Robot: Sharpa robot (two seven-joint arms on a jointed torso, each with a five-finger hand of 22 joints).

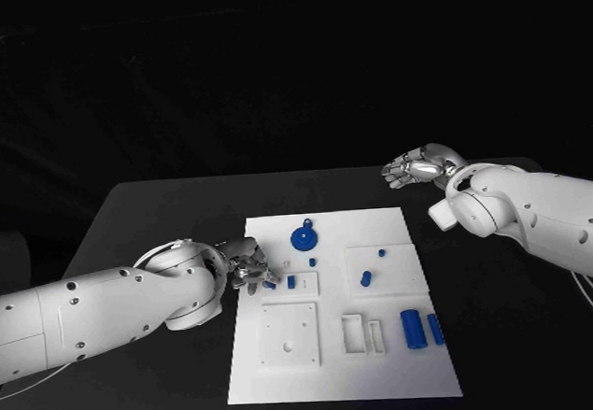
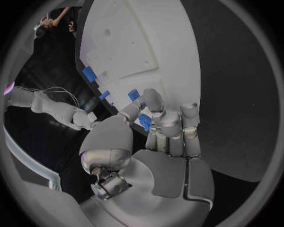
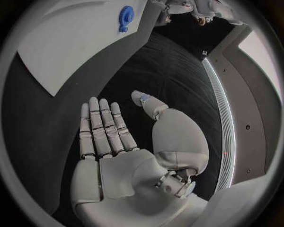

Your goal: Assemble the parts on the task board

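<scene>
The white task board (image 1: 388, 377) lies in the middle of the black table. My left hand (image 1: 247, 265) is at the board's left edge, its fingers (image 2: 172, 124) curled, and it pinches a small blue part (image 2: 145, 122) between thumb and fingers, low over the board (image 2: 148, 42). A blue gear (image 1: 304, 237) stands near the board's far end. Small blue pegs (image 1: 366, 278) and two blue cylinders (image 1: 414, 329) lie on the right half. My right hand (image 1: 416, 170) hangs open beyond the board's far right corner, fingers (image 3: 101, 127) straight, holding nothing, with the gear (image 3: 125, 18) off to its left.
Raised white blocks with recesses (image 1: 289, 334) and narrow slots (image 1: 362, 337) sit on the near half of the board. More blue parts (image 2: 89, 74) lie past my left hand. Black tabletop (image 1: 149, 214) surrounds the board on all sides.
</scene>
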